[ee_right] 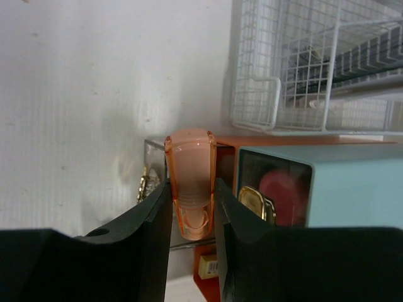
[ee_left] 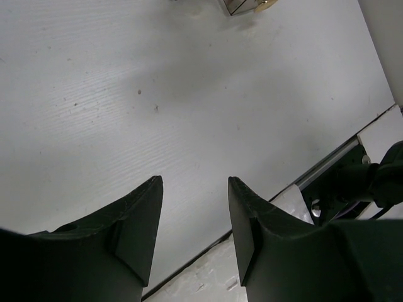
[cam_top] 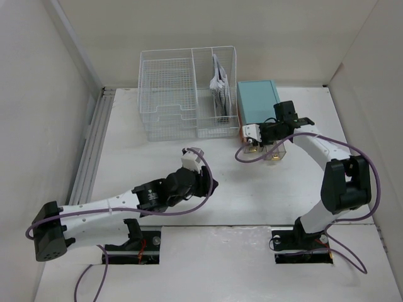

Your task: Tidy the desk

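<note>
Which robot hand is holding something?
The right gripper: it pinches a see-through orange plastic piece beside the teal drawer box. The left gripper is open, with only bare desk beneath.

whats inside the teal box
In the teal box, through its clear drawer front: a rounded pink-red thing. The gold piece is the handle outside. Its walls cover everything deeper.

One desk (cam_top: 145,157), one wire rack (cam_top: 165,82), one teal box (cam_top: 258,99), one orange piece (ee_right: 189,182).

We see a matt, faintly ribbed tabletop (ee_left: 157,94). The rack (cam_top: 165,94) is white wire, the orange piece (ee_right: 190,182) glossy translucent plastic.
</note>
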You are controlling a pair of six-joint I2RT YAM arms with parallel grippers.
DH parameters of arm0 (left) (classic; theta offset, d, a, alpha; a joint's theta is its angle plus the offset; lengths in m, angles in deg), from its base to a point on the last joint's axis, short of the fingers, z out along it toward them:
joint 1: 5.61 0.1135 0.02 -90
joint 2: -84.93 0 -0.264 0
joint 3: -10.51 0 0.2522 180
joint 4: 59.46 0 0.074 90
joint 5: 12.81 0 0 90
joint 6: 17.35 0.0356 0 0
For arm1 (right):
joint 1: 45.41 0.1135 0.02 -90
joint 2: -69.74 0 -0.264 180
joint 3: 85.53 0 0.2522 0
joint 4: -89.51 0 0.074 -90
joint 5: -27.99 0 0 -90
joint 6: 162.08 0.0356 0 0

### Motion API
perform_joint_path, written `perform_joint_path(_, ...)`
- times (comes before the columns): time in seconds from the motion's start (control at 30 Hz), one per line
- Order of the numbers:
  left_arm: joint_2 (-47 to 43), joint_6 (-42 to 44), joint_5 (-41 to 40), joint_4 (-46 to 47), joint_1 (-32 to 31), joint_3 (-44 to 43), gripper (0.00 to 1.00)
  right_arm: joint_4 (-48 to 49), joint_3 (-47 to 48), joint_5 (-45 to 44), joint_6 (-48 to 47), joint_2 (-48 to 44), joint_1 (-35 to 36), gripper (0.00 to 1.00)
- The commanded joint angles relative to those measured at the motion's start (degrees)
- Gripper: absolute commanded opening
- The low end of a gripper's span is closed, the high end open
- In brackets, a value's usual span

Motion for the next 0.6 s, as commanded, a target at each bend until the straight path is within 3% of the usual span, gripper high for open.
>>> perform_joint_path(0.0,-2.24,-1.49,-1.66,1.09,-0.8,1.15,0.42,4.57,1.44,-2.39,2.8,1.13,-0.02,0.0)
perform_joint_path(0.13,-2.77,-2.02,-1.66,1.09,-1.33,1.16,0.42,4.57,2.06,-4.15,3.33,3.24,-0.02,0.0)
perform_joint_path(0.3,-3.38,-2.54,-2.18,0.56,-1.33,1.68,0.42,5.1,2.06,-6.53,3.85,3.77,-0.54,0.09)
perform_joint_path(0.37,-3.38,-2.54,-2.18,0.56,-1.33,1.69,0.42,5.1,1.54,-6.01,3.86,3.07,-1.77,0.21)
perform_joint_path(0.47,-3.38,-2.54,-2.18,0.56,-1.33,1.69,0.42,5.1,1.0,-4.95,3.86,1.67,-1.77,0.49)
perform_joint_path(0.57,-2.86,-2.54,-2.18,1.26,-1.33,1.69,0.42,5.1,-0.13,-4.24,4.55,-0.26,-2.3,0.5)
